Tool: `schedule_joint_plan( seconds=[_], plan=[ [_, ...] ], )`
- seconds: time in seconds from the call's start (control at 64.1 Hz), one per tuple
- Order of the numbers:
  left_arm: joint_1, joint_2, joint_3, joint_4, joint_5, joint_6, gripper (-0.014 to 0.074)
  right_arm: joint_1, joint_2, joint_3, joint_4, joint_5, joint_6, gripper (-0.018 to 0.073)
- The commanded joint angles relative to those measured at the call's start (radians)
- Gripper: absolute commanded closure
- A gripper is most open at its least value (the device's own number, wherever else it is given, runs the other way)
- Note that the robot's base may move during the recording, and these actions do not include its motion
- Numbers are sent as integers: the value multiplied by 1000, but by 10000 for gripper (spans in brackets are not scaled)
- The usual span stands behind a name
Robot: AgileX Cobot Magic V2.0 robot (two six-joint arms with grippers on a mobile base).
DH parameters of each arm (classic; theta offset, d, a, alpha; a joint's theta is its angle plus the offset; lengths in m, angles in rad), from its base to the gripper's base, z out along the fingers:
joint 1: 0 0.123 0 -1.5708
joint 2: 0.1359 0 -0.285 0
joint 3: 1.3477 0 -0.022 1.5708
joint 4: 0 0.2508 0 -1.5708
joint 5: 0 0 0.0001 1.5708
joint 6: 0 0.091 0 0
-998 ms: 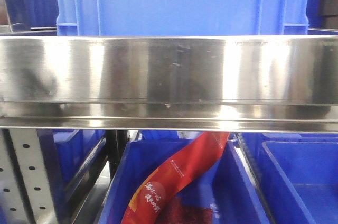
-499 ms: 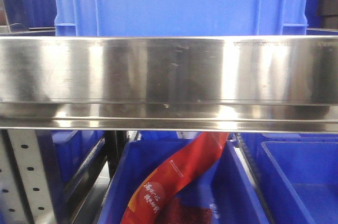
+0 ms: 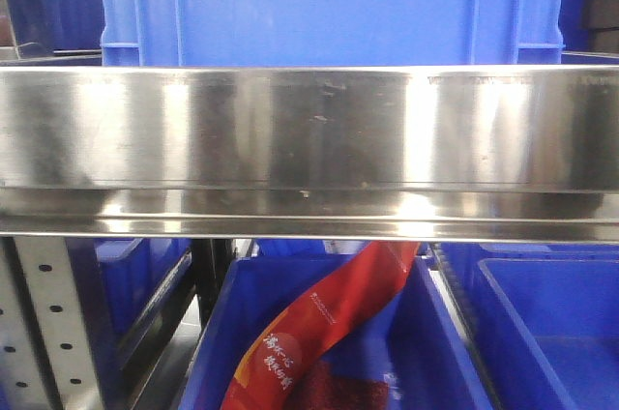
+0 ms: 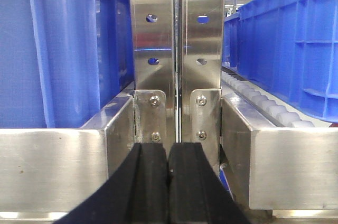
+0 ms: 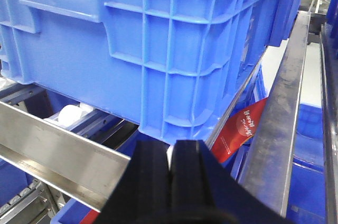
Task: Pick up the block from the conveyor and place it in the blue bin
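The block is out of view in every frame. A large blue bin [image 3: 329, 4] stands on a steel shelf rail [image 3: 309, 130] in the front view. It fills the right wrist view as a ribbed blue bin [image 5: 158, 39]. My left gripper [image 4: 168, 152] is shut with nothing between its black pads and points at a steel upright [image 4: 177, 49]. My right gripper [image 5: 170, 155] is also shut and empty, just below the bin's lower corner.
Blue bins flank the upright at left [image 4: 53, 44] and right [image 4: 285, 39], beside white rollers [image 4: 264, 102]. Under the shelf a lower blue bin [image 3: 218, 333] holds a red packet [image 3: 329, 318], also visible as a red packet [image 5: 240, 129]. A steel rail [image 5: 53, 145] crosses below.
The front view has shifted very slightly, so the upper bin sits a few pixels further left. Nothing else has visibly moved.
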Motion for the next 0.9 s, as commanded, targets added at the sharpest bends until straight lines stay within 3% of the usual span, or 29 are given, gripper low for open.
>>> schedule_joint_plan(
  seconds=[0.0,0.218,0.624,0.748,0.889],
  plan=[
    [4,-6,-1,4,-13,-5,707,2,-5,3,-10,-24,-1,712],
    [4,-6,-1,4,-13,-5,707,-11,-14,5,-10,-24,-1,712],
    [4,-6,-1,4,-13,-5,707,-369,-266,237,-10,-210,-1,712],
    [4,-6,-1,4,-13,-5,707,-431,-331,324,-10,-259,-1,712],
    [4,-6,-1,4,-13,-5,707,-442,-405,413,-10,-286,-1,712]
  ],
)
